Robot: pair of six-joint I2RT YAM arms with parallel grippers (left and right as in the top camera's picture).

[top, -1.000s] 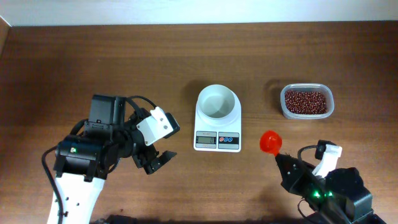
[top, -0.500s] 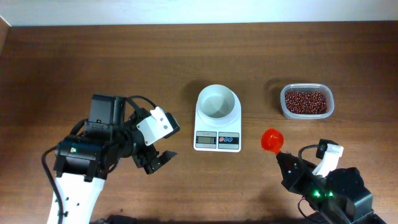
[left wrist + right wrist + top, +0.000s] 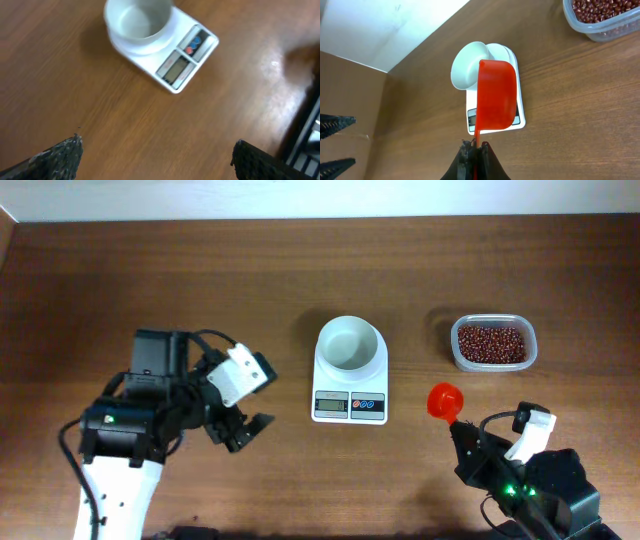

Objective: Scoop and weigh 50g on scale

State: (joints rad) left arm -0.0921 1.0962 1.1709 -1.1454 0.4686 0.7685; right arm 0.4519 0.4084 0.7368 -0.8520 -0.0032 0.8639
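The white scale (image 3: 350,408) stands mid-table with its round white bowl (image 3: 350,344) empty; the left wrist view shows the same scale (image 3: 180,70) and bowl (image 3: 139,22). The reddish-brown beans (image 3: 491,342) fill a clear tub to the right of it and show again as beans (image 3: 605,12) in the right wrist view. My right gripper (image 3: 463,431) is shut on the handle of an orange-red scoop (image 3: 444,399), which hangs empty just right of the scale. In the right wrist view, the right gripper (image 3: 476,148) clamps the thin handle, and the scoop (image 3: 495,95) overlaps the scale (image 3: 518,121). My left gripper (image 3: 250,433) stands open and empty over bare wood left of the scale, its fingers (image 3: 60,156) wide apart.
The clear plastic tub (image 3: 456,357) sits at the right, behind my right arm. A pale wall runs along the table's far edge (image 3: 320,218). Bare wood lies between the left arm and the scale.
The right gripper has carried the scoop slightly right and away from the front edge. The left arm has shifted a little to the left, still open.
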